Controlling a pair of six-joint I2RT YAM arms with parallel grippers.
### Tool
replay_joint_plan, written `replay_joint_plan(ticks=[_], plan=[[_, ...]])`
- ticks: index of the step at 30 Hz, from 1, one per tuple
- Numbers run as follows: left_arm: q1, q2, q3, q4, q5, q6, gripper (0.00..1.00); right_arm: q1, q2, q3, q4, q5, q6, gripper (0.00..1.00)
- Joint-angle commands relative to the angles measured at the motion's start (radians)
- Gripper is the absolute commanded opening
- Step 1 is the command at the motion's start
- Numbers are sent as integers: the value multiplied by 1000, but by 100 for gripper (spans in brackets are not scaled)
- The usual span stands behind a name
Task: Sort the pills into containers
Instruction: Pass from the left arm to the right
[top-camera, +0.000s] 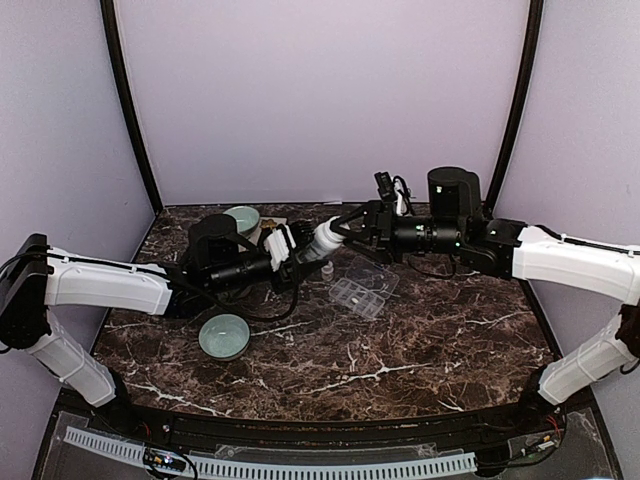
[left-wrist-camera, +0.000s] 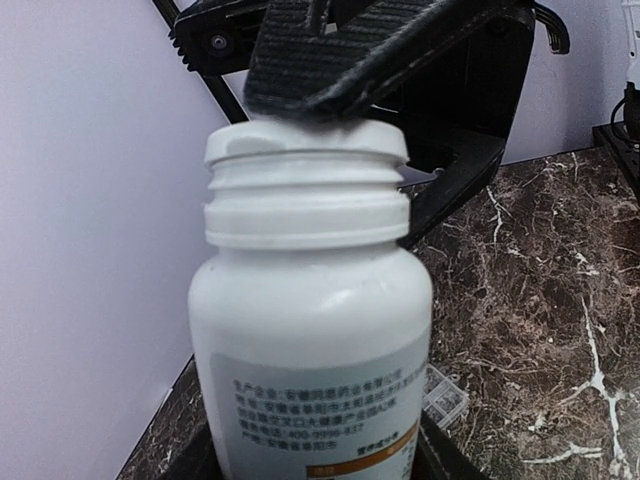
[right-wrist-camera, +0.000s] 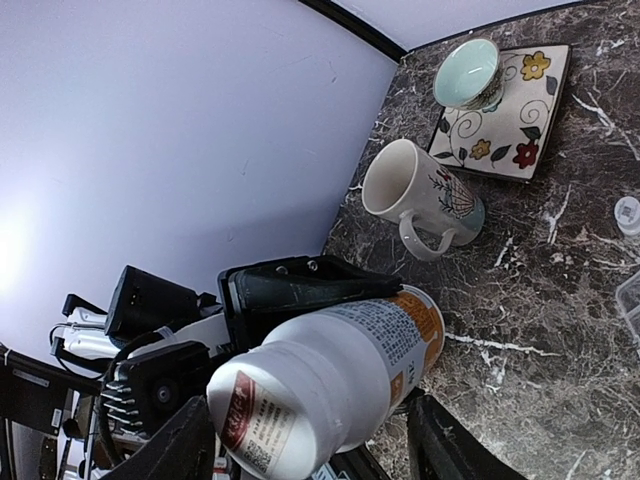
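Observation:
My left gripper (top-camera: 298, 248) is shut on a white pill bottle (top-camera: 322, 243) and holds it tilted above the table, mouth toward the right arm. In the left wrist view (left-wrist-camera: 310, 462) the bottle (left-wrist-camera: 310, 300) shows a bare threaded neck with no cap. My right gripper (top-camera: 345, 230) is open, its jaws on either side of the bottle's neck; one of its fingers (left-wrist-camera: 340, 50) lies across the mouth. In the right wrist view the bottle (right-wrist-camera: 330, 370) shows a printed seal over its mouth, between my wide-apart fingers (right-wrist-camera: 185, 445). The clear pill-organiser box (top-camera: 363, 290) lies on the table below. A loose white pill shows in the organiser.
A pale green bowl (top-camera: 224, 335) sits front left, another (top-camera: 242, 218) at the back on a flowered plate (right-wrist-camera: 510, 110). A white mug (right-wrist-camera: 420, 195) stands upright beside the plate. A small bottle with a white cap (top-camera: 327, 270) stands near the organiser.

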Motion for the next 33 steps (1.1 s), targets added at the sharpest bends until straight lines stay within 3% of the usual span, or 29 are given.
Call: replay_joint_plan(ticks=[1, 19, 30, 33], plan=[[1, -45, 20, 40, 16, 16, 8, -8, 12, -1, 42, -17, 7, 66], [-23, -56, 2, 59, -7, 64, 8, -16, 34, -20, 93, -53, 41, 55], [-43, -50, 13, 43, -7, 109, 7, -17, 63, -11, 139, -53, 41, 55], [-49, -44, 21, 36, -10, 117, 7, -17, 66, -4, 126, -136, 47, 51]])
